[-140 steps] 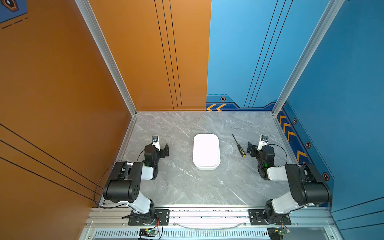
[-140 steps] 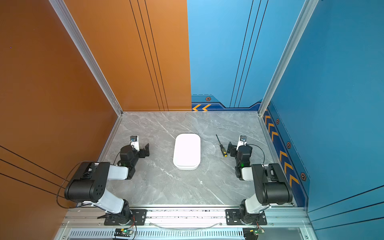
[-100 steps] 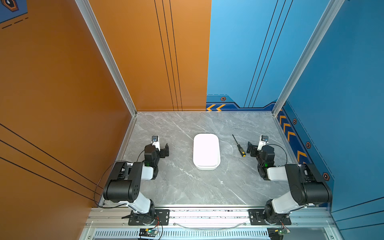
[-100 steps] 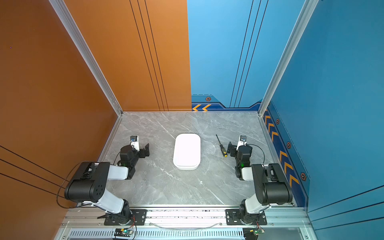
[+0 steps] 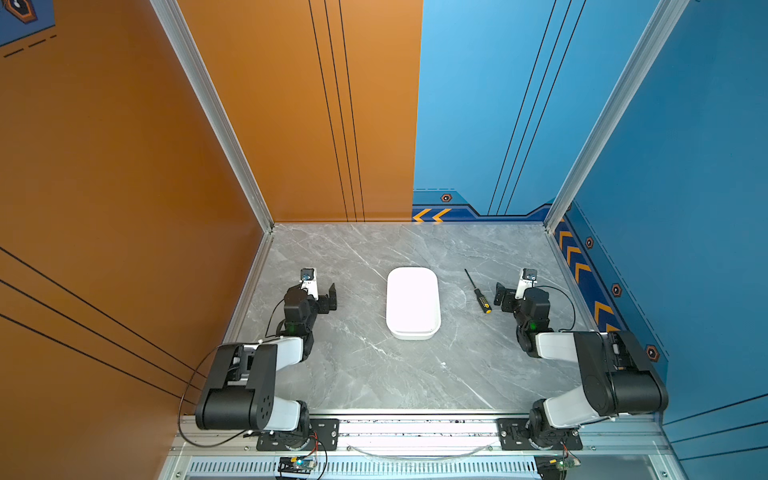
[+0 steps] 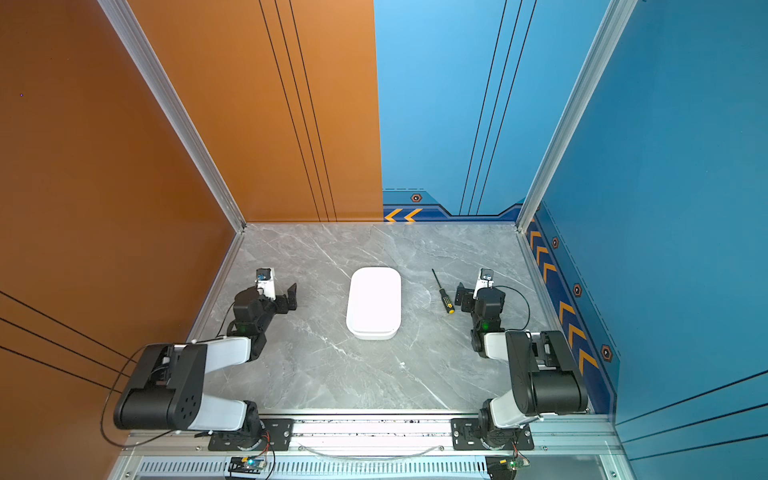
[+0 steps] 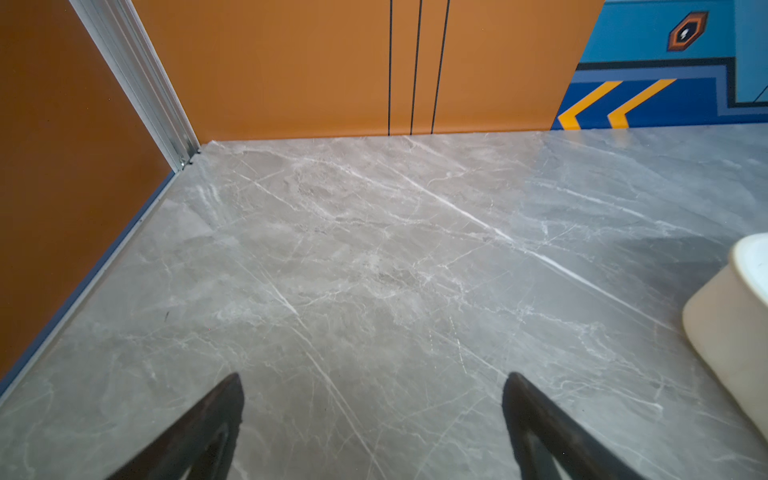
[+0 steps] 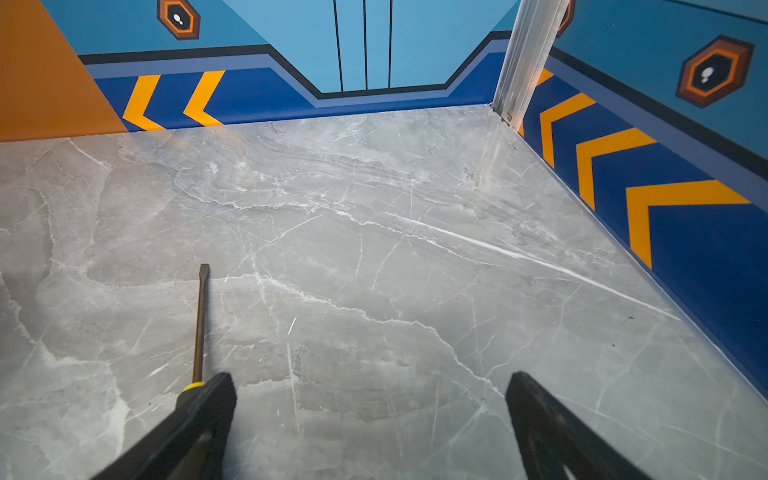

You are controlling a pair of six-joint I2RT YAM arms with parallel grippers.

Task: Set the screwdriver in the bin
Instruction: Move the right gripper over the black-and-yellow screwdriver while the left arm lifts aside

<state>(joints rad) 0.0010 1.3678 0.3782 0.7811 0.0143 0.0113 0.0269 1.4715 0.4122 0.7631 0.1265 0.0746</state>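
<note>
In both top views the screwdriver (image 5: 478, 291) lies on the grey marble table (image 5: 374, 374), right of centre, between the white bin (image 5: 412, 302) and the right hand (image 5: 504, 296), apart from both. The right hand (image 8: 370, 411) is spread wide, grasping nothing; the left hand (image 7: 372, 411) is likewise spread and empty.

white bin (image 5: 412, 301), black-yellow screwdriver (image 5: 478, 291), grey marbled table (image 5: 374, 374)

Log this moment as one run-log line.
screwdriver: on table, right of bin | bin: empty | right claw: open, beside handle, no grip | left claw: open, idle
</note>
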